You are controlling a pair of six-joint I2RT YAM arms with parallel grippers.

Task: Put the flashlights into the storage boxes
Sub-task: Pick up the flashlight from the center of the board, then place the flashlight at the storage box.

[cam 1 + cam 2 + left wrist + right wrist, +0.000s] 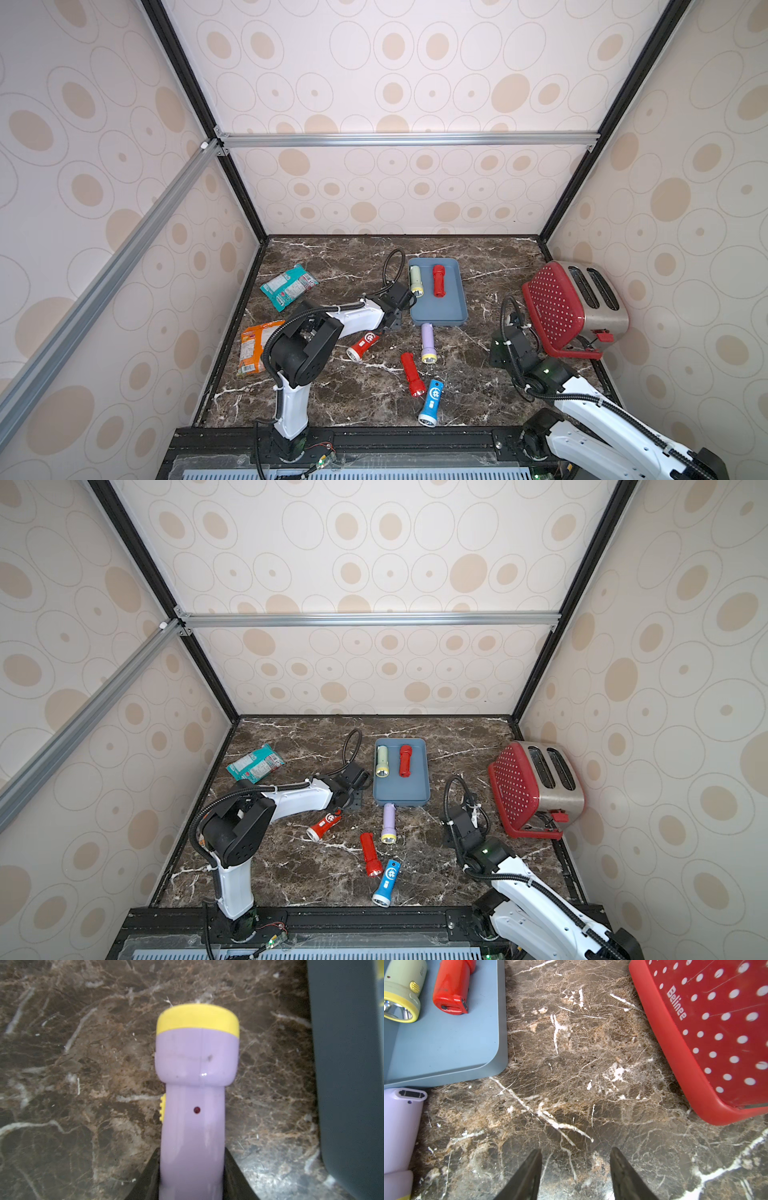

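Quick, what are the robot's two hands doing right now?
Left gripper: shut on a lilac flashlight.
Right gripper: open, holding nothing.

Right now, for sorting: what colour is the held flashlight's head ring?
Yellow ring on the lilac flashlight; best seen in left wrist view.

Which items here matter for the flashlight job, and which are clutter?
Job: tray, stowed pale green flashlight, stowed red flashlight, held lilac flashlight in the left fingers, loose lilac flashlight, logo red flashlight, plain red flashlight, blue flashlight.
Clutter: teal packet, orange packet, red toaster.
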